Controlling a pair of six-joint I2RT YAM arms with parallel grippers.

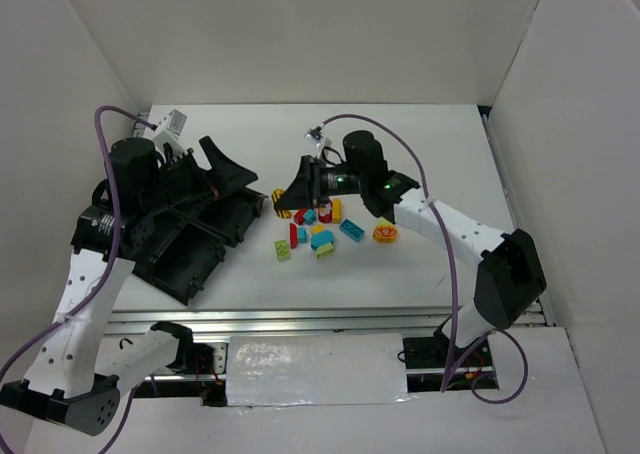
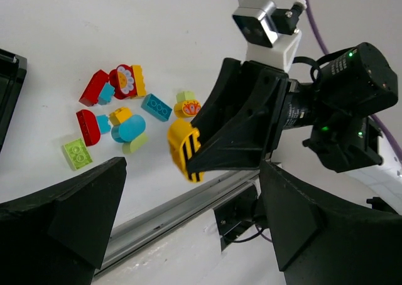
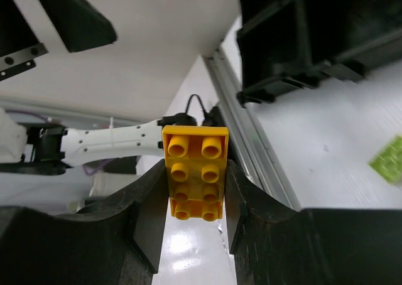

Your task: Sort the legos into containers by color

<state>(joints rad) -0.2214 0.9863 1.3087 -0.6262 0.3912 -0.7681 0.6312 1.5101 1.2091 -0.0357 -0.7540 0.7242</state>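
Bare table lies open beyond the legos and on their near side. The gap between them and the tray is narrow and taken up by the right gripper holding a yellow brick. The left arm hangs across the tray.

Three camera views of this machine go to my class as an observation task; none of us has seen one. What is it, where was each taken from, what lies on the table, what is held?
It is a robot with two arms, each ending in a two-finger gripper. One picture looks down from above and behind; the others come from cameras on the left and right wrists. On the white table lie a black plastic tray divided into compartments and a loose pile of small red, blue, yellow and green toy bricks. The right gripper pinches a yellow studded plastic brick; the left gripper is open and empty.
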